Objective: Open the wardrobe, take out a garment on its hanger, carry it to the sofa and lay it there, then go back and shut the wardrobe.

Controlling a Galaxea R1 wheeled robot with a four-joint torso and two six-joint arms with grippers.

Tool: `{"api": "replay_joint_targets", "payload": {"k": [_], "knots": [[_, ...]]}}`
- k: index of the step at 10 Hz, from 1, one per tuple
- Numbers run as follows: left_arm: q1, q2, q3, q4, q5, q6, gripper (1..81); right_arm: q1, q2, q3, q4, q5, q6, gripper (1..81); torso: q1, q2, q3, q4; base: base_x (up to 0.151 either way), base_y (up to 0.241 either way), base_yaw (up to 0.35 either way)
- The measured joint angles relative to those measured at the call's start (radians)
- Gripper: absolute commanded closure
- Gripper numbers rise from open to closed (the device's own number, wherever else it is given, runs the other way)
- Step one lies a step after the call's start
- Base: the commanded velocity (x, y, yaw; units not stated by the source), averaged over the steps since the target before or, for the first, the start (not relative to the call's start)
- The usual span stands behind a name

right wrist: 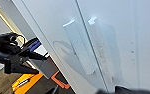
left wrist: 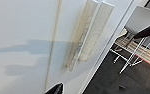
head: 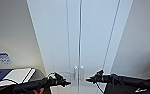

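The wardrobe [head: 91, 37] stands straight ahead, tall and white, with both doors closed along the centre seam. Its two small vertical handles [head: 76, 73] [head: 81, 72] sit side by side at the seam, also in the left wrist view as handles [left wrist: 91, 32] and in the right wrist view as handles [right wrist: 78, 47]. My left gripper [head: 69, 83] hovers just left of the handles, slightly below them, close to the left door. My right gripper [head: 87, 80] hovers just right of them at about the same height. Neither touches a handle. The garment, hanger and sofa are hidden.
A white chair [left wrist: 141, 17] with thin metal legs stands on the dark floor [left wrist: 108, 80] beside the wardrobe. A blue and white flat object [head: 13, 75] lies low at the left. Orange items [right wrist: 23, 81] lie on the floor there. White walls flank the wardrobe.
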Motion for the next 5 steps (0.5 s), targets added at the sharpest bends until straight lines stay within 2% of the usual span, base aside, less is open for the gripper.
{"api": "replay_joint_targets", "payload": {"k": [2, 5], "knots": [[-0.002, 0.056, -0.049, 0.000, 0.008, -0.005, 1.0, 0.031, 0.058, -0.073, -0.012, -0.008, 0.000, 1.0, 0.001, 0.000, 0.000, 0.000, 0.000, 0.000, 0.000], [-0.003, 0.075, -0.103, -0.001, 0.013, -0.018, 1.0, 0.045, 0.133, -0.137, -0.019, -0.010, 0.000, 1.0, 0.001, 0.001, -0.001, 0.000, 0.000, 0.000, 0.000]]}}
